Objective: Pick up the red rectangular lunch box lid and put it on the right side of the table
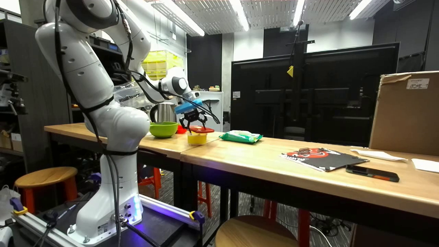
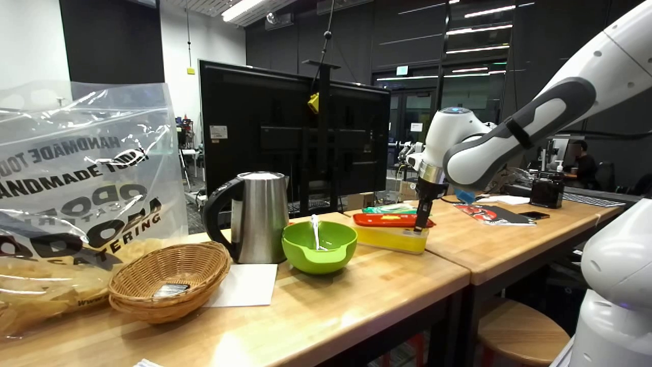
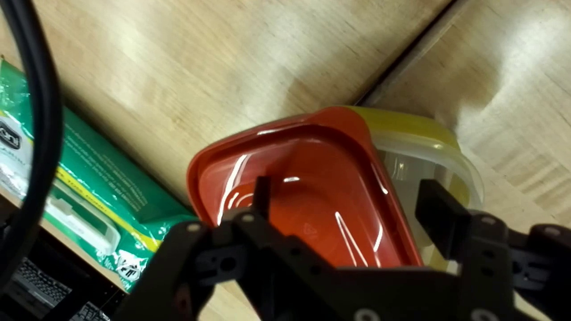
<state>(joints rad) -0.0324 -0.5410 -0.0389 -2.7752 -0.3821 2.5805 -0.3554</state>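
The red lunch box lid (image 1: pixel 205 129) lies shifted and tilted on top of the yellow box (image 1: pixel 197 139). In an exterior view the lid (image 2: pixel 387 220) covers much of the yellow box (image 2: pixel 389 239). The box stands on the wooden table (image 1: pixel 240 154) at the seam between two tops. My gripper (image 1: pixel 198 128) is open over the lid's edge. In the wrist view the gripper's (image 3: pixel 347 189) one finger is over the lid (image 3: pixel 308 191) and its other finger is over the box's uncovered, see-through end (image 3: pixel 410 171). The lid's near part is hidden behind the gripper.
A green wipes packet (image 1: pixel 241 136) lies beside the lid. A green bowl (image 2: pixel 319 247), a kettle (image 2: pixel 260 219) and a wicker basket (image 2: pixel 168 280) stand on the table. A black magazine (image 1: pixel 324 158) and a phone (image 1: pixel 372 173) lie farther along it.
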